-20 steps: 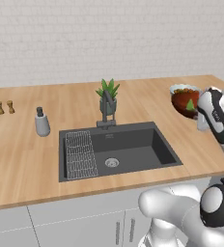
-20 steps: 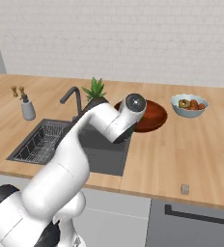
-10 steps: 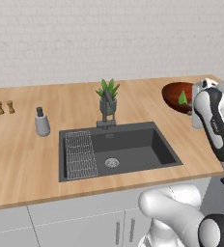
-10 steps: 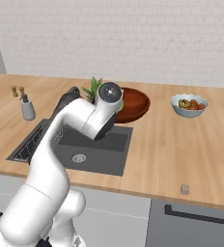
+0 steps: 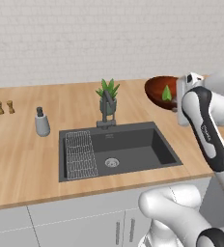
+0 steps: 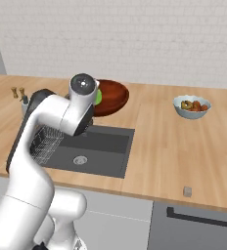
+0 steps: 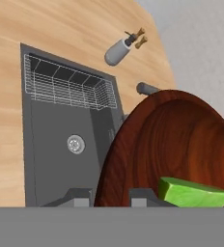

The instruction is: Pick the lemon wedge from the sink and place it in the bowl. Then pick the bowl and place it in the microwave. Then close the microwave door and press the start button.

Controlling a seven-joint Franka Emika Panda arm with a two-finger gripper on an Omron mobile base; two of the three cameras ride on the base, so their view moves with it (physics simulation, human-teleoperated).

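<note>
The glossy reddish-brown bowl (image 5: 158,89) hangs tilted in the air above the counter, just right of the sink's (image 5: 133,144) back corner. The green lemon wedge (image 5: 167,93) lies inside it. My gripper (image 5: 180,102) is shut on the bowl's right rim. From the hand view the bowl (image 7: 181,144) looms large with its rim pinched in my gripper (image 7: 112,197), and the lemon wedge (image 7: 193,193) rests low in it. The dark sink (image 7: 51,144) lies below. In the right base view the bowl (image 6: 113,95) and lemon wedge (image 6: 98,96) sit behind my arm.
A potted plant (image 5: 107,92) and dark faucet (image 5: 105,110) stand behind the sink, and a wire rack (image 5: 80,154) fills its left part. A soap dispenser (image 5: 42,123) and two shakers (image 5: 4,107) stand left. A pale bowl of food (image 6: 192,106) sits right.
My arm has carried the bowl with the wedge up and to the left, from the counter at the far right toward the sink's back right corner. The grip has stayed the same.
</note>
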